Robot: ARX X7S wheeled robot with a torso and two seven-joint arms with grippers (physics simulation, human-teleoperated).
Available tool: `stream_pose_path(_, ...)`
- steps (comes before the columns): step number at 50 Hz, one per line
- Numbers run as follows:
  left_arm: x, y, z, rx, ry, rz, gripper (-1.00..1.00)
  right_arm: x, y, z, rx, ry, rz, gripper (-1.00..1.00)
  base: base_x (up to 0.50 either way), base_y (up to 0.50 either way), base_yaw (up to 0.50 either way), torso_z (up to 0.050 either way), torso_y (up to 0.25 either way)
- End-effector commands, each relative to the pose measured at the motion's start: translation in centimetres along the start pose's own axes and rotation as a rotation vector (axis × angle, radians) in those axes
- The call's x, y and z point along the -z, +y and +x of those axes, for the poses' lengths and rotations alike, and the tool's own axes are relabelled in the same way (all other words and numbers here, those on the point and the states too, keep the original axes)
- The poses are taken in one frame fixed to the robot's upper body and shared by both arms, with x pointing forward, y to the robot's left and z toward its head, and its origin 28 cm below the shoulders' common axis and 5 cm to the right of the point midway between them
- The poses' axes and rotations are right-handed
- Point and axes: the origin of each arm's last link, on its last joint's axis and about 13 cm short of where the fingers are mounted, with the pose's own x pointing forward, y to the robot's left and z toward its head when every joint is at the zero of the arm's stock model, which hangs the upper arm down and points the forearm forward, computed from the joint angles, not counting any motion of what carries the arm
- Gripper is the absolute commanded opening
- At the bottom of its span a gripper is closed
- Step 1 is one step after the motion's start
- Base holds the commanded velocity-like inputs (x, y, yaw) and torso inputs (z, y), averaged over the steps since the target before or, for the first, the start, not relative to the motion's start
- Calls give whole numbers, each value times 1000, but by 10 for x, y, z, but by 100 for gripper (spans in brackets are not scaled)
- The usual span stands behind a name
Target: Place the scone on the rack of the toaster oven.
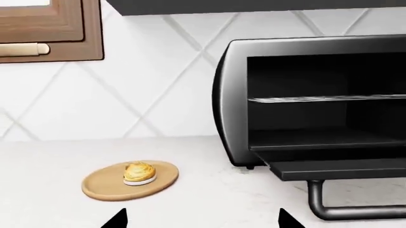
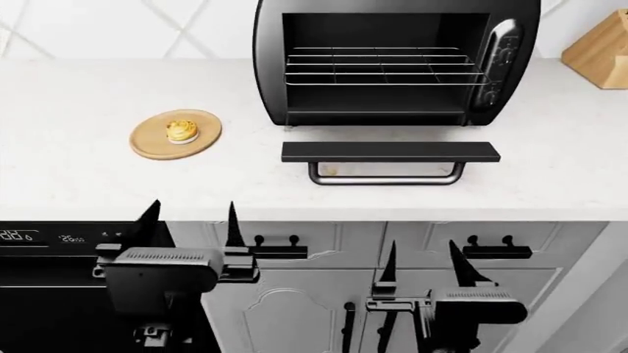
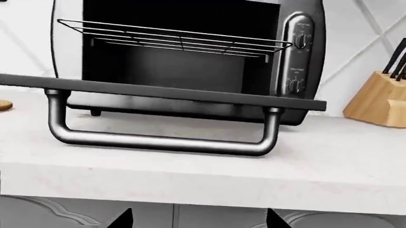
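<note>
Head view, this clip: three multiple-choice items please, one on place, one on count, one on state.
1. Where is the scone?
A. on the rack
B. on the wooden plate
C. in the left claw

2. How many knobs show on the toaster oven in the right wrist view?
A. one
B. two
C. four

3. How is the oven door?
A. dropped open
B. shut
C. missing

Answers: B, the scone sits on the wooden plate, left of the oven; B, one upper and one lower knob; A, the door lies flat, exposing the bare rack.
</note>
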Motion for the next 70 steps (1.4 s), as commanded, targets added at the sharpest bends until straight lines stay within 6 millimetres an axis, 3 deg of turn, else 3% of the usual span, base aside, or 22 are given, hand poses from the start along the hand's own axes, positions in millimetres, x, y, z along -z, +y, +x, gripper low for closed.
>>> stream_pose_path(1,-42,3,-7,2,-57,-14,100,-118,-5,78,5,-213,-37,100,0,0,0,0,0)
stream_pose_path(2,-43,4,-6,1,-57,-14,100,-109,-3,84,11,-65,-38,100,0,0,0,0,0)
stream_pose_path(3,-46,6,-5,2,-55,-13,100,-108,-5,84,20,-26,-19,100,0,0,0,0,0)
stream_pose_path(10,-62,14,7,63,31,-49,100,-124,-19,73,15,-47,17,100,0,0,0,0,0)
stream_pose_path(15,-70,21,18,73,58,-34,100,-143,-26,79,-9,-41,1,100,0,0,0,0,0)
stream_pose_path(17,-75,27,28,57,63,-17,100,-158,-35,75,-25,-43,-2,100,0,0,0,0,0)
stream_pose_path(22,-88,33,47,56,66,-12,100,-172,-41,78,-45,-28,-22,100,0,0,0,0,0)
stream_pose_path(27,-102,36,71,64,108,-5,100,-185,-46,80,-89,6,72,100,0,0,0,0,0)
stream_pose_path(29,-108,37,77,97,124,-2,100,-190,-49,82,-131,61,107,100,0,0,0,0,0)
stream_pose_path(31,-114,39,85,112,148,-22,100,-197,-52,84,-164,110,-22,100,0,0,0,0,0)
stream_pose_path(36,-123,46,103,118,201,-21,100,-212,-62,85,-214,204,94,100,0,0,0,0,0)
stream_pose_path(39,-127,50,111,124,222,-19,100,-210,-69,88,-232,277,113,100,0,0,0,0,0)
stream_pose_path(42,-130,55,119,102,226,12,100,-222,-79,86,-150,297,67,100,0,0,0,0,0)
stream_pose_path(44,-131,56,120,108,231,7,100,-232,-77,82,-214,284,71,100,0,0,0,0,0)
stream_pose_path(54,-140,62,122,118,234,10,100,-259,-86,90,-210,251,-5,100,0,0,0,0,0)
stream_pose_path(61,-137,65,118,142,257,14,100,-273,-87,105,-195,216,-45,100,0,0,0,0,0)
stream_pose_path(70,-137,68,118,141,263,27,100,-269,-90,108,-174,208,-120,100,4,0,0,0,0)
